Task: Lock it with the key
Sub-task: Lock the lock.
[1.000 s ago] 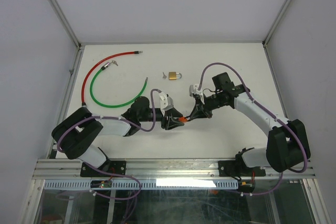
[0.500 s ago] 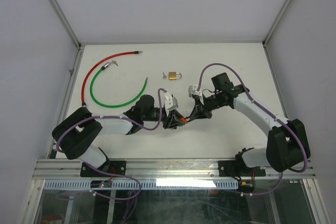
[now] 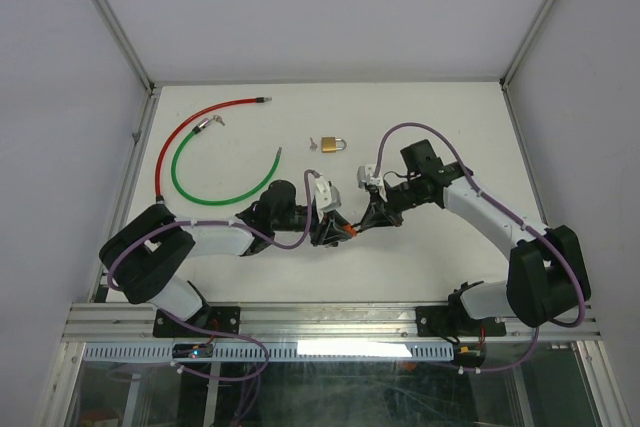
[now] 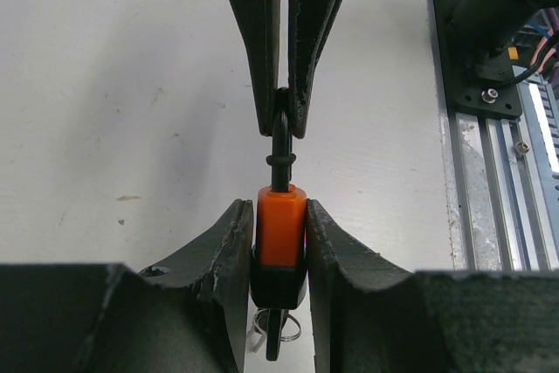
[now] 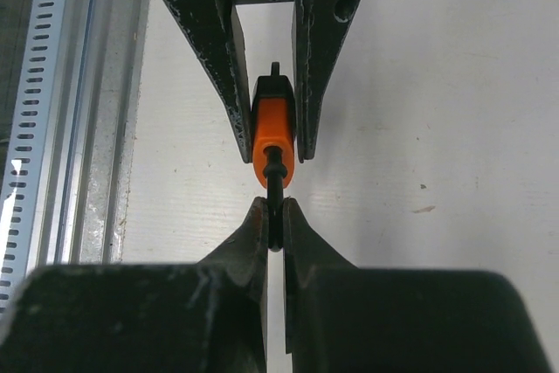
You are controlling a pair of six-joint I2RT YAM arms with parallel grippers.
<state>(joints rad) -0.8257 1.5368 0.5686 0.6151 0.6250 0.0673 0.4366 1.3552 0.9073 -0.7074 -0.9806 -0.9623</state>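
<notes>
Sliding right since a second ago, the left gripper [image 4: 279,216] has narrowed its fingers, which now press both sides of the orange padlock's body. Facing it, the right gripper [image 5: 273,211] has its fingers pressed together on the thin black shackle at the padlock's other end. Both meet at the lower centre of the table [image 3: 450,117] in the top view. Farther back, at centre frame, lies the brass padlock [image 3: 334,143], well apart from the orange padlock. At the upper left curve a green cable [image 3: 215,197] and a red cable [image 3: 175,137].
</notes>
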